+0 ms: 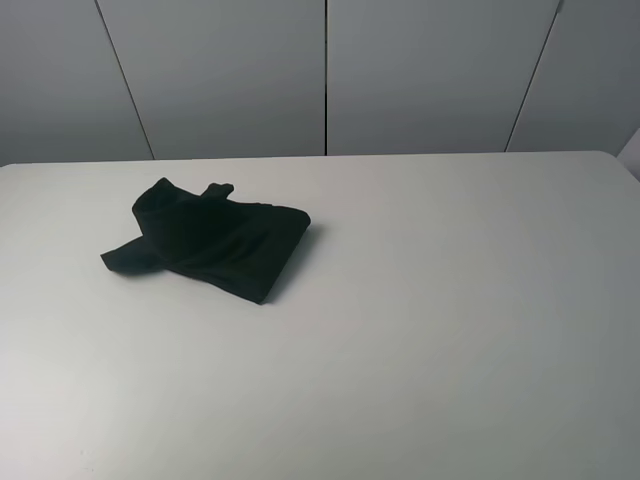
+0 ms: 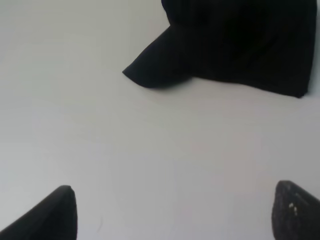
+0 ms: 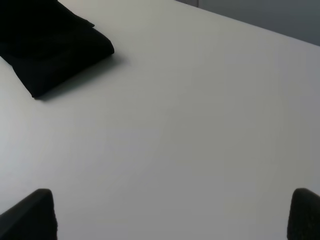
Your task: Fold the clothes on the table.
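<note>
A black T-shirt [image 1: 205, 238] lies bunched in a loose fold on the white table [image 1: 450, 330], well ahead of the left gripper [image 2: 172, 212], whose jaws stand wide apart with nothing between them. The right gripper [image 3: 172, 215] is likewise spread and empty, the shirt far ahead of it and off to one side. Only fingertips show (both arms are outside the high view), and the shirt's print is hidden.
</note>
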Controlling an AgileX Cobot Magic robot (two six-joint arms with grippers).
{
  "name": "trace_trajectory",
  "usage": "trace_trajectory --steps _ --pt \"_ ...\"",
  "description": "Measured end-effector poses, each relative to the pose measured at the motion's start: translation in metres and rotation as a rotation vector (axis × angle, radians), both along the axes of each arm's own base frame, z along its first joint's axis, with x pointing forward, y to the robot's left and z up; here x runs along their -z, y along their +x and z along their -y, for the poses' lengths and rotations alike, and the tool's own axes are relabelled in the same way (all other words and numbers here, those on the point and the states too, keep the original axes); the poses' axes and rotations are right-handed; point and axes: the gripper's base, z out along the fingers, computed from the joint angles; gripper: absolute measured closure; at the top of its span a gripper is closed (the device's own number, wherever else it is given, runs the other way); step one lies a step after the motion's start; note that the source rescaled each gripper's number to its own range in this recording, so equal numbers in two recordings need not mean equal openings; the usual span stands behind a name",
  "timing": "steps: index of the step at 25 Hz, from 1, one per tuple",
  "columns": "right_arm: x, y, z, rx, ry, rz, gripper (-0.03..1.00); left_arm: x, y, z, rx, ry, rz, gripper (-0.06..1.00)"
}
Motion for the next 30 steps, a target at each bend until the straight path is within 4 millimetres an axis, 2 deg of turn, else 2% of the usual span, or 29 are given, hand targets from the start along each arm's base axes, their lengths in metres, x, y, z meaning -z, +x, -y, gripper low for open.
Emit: trace_trajectory --steps 5,9,12,15,21,26,30 --pt "0.004 -0.017 0.01 0.003 0.005 0.009 -0.03 -0.003 -0.047 -0.003 -0.011 -0.029 0.179 -0.06" --pt "0.015 -0.021 0.011 0.002 -0.005 -0.021 -0.03 -0.002 -0.072 -0.005 -0.012 -0.04 0.285 -0.06" --pt "0.032 -0.019 0.007 -0.014 -0.004 -0.089 -0.03 0.0 -0.084 -0.006 -0.011 -0.043 0.332 -0.06" --pt "0.047 -0.017 0.004 -0.019 -0.008 -0.131 -0.03 0.009 -0.087 -0.006 -0.01 -0.043 0.337 -0.06" --pt "0.049 -0.015 0.003 -0.02 -0.001 -0.118 -0.03 0.045 -0.071 -0.005 -0.028 -0.059 0.216 -0.06" --pt "0.047 -0.02 0.005 -0.024 0.025 -0.084 -0.03 0.051 -0.064 -0.005 -0.041 -0.076 0.233 -0.06" --pt "0.046 -0.041 0.015 -0.034 0.106 0.048 -0.03 0.051 -0.063 -0.004 -0.043 -0.077 0.232 -0.06"
